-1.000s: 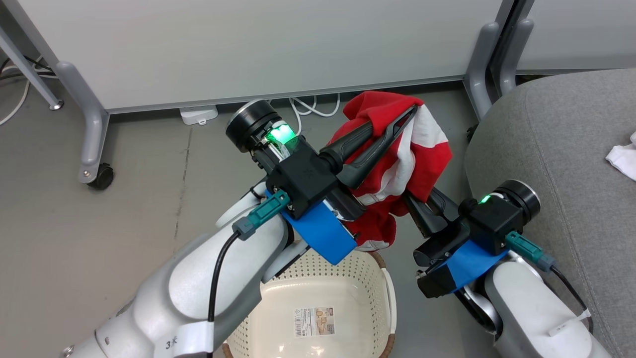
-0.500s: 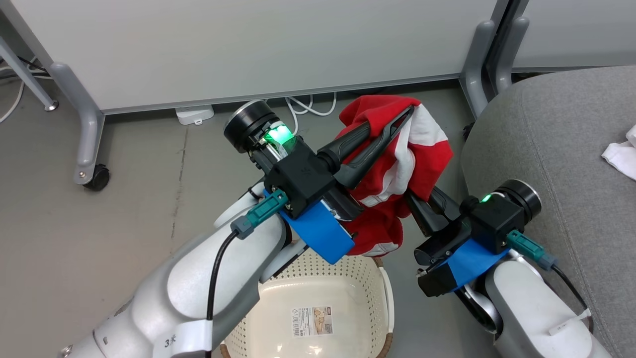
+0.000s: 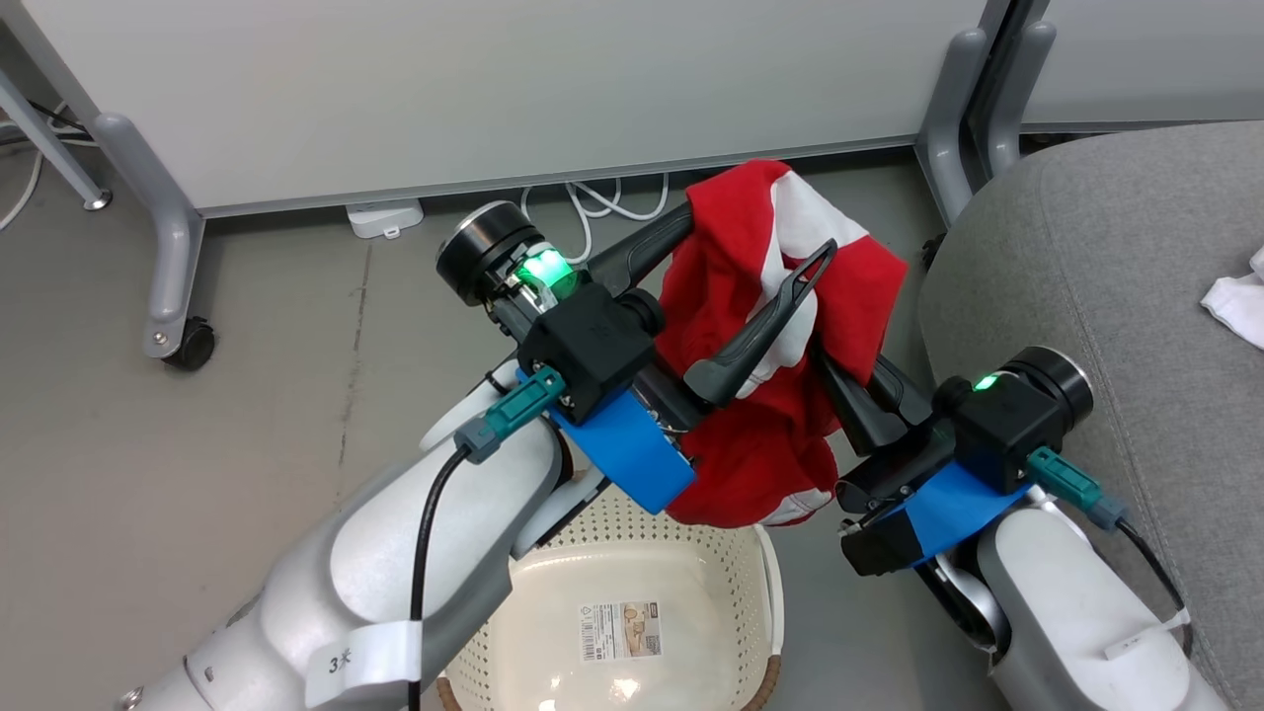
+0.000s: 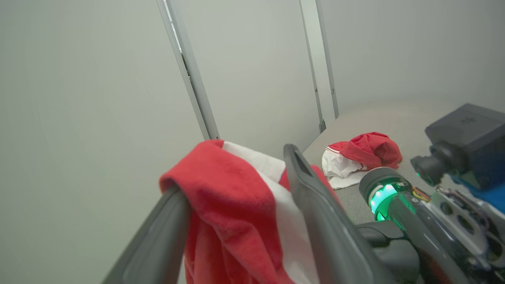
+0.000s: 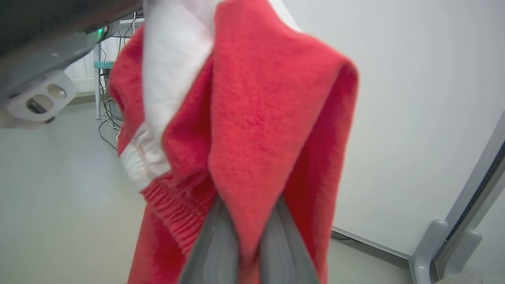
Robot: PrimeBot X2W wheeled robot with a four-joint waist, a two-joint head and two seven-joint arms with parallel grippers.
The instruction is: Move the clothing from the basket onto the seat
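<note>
Clothing: a red and white garment (image 3: pixel 760 444) hangs bunched in the air between the two grippers, above the floor at the basket's far rim and just left of the seat's edge
Right gripper (image 5: pixel 246 240): jaws almost together, with a fold of the red fabric pinched between them; the cloth falls over the fingertips and hides them
Left gripper (image 3: pixel 760 232): jaws spread wide and clamping nothing; the garment is draped over one finger (image 4: pixel 161 232), and the other finger (image 4: pixel 315 205) lies bare across the front of the cloth
Second garment (image 4: pixel 363 156): a red and white bundle lying on the seat, well apart from the held one
Basket (image 3: pixel 775 592): on the floor beneath the left forearm, with the printed label on its base in plain sight
Seat (image 3: pixel 1086 247): grey cushion on the robot's right, beside the right arm
Surroundings: pale partition panels (image 3: pixel 494 89) stand behind, with white cables (image 3: pixel 602 202) on the grey floor (image 3: pixel 247 395) at their foot
</note>
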